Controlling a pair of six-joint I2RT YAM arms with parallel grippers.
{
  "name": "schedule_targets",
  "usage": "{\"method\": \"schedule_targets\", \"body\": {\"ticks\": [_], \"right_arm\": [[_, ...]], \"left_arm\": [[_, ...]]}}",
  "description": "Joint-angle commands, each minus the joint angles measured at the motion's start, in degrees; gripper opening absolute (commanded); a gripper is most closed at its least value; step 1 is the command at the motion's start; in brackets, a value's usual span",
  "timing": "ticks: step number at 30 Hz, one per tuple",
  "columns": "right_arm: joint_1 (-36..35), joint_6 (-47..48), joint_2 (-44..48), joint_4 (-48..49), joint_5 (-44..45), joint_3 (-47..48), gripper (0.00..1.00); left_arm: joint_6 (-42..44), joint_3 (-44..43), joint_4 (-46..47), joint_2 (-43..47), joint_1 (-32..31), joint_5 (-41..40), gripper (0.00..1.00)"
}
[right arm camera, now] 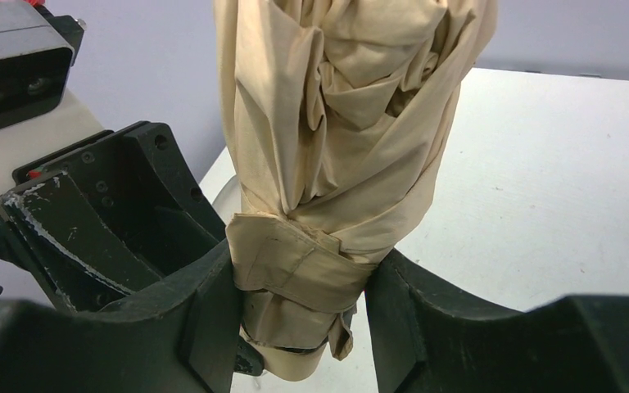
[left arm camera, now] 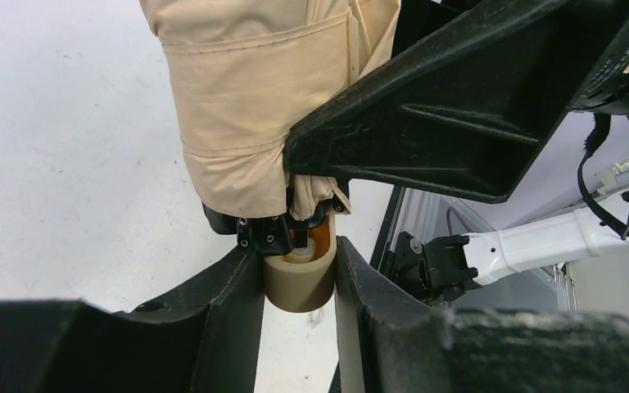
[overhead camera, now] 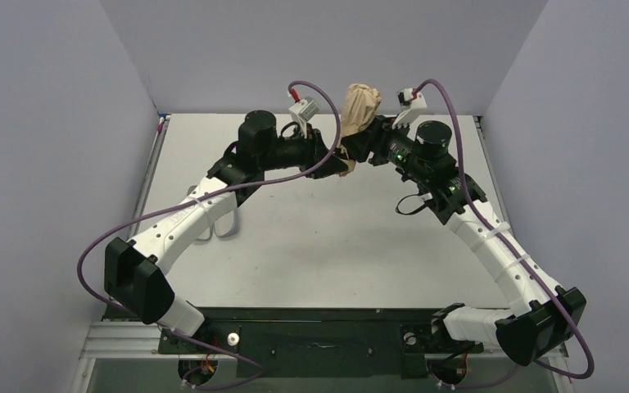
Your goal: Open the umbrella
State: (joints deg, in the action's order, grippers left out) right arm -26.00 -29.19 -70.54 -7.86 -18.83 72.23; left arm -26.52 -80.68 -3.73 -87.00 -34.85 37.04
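So here's where it stood: the compact folding umbrella with the tan-beige fabric canopy (overhead camera: 359, 108) was up in the air over the far part of the white counter (overhead camera: 319, 237), roughly upright, slung between both arms. The right gripper (right arm camera: 303, 282) was clamped about half-wide on the bunched canopy, right over the beige wrap strap (right arm camera: 287, 254). The left gripper (left arm camera: 297, 252) sat narrow around the small tan knob handle (left arm camera: 299, 285) at the bottom end, one finger on each side. From the left wrist view both looked to be touching it, though I couldn't swear it had a full bite. Just above the handle was a black plastic collar (left arm camera: 266, 233) with something orange peeking out under it. Couldn't tell what that was.

My take on the step, which I read as drawing the handle out to extend the shaft:
- Get the left squeeze square and firm first, because that knob is smooth and round and will probably slip.
- Pull straight along the shaft, away from the canopy, with no twisting.
- Right side just anchors; crushing harder risks bending ribs.
- The strap looked fastened and the right fingers sat on it, so I reckon the canopy can't spread until both let go.
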Motion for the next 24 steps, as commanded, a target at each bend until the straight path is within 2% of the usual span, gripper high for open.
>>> {"method": "schedule_targets", "body": {"ticks": [1,4,20,22,23,24], "right_arm": [[0.0,0.7,1.4,7.0,5.9,4.4,0.00],[0.4,1.1,1.1,7.4,7.2,5.8,0.00],[3.3,2.2,1.2,11.0,7.4,7.4,0.00],[3.2,2.4,1.6,11.0,7.2,6.8,0.00],[3.3,2.5,1.9,11.1,7.0,6.5,0.00],[3.2,2.5,2.1,11.1,6.6,5.9,0.00]], "left_arm": [[1.6,2.3,0.2,2.4,0.0,-1.4,0.14],[2.9,3.7,-1.2,2.7,0.0,-1.2,0.09],[6.3,8.9,-6.8,5.6,0.0,-0.4,0.10],[7.2,9.0,-6.8,6.0,0.0,-0.5,0.16],[7.5,8.9,-6.8,6.6,0.1,-0.8,0.31],[8.0,8.8,-6.3,6.9,0.2,-1.4,0.41]]}}
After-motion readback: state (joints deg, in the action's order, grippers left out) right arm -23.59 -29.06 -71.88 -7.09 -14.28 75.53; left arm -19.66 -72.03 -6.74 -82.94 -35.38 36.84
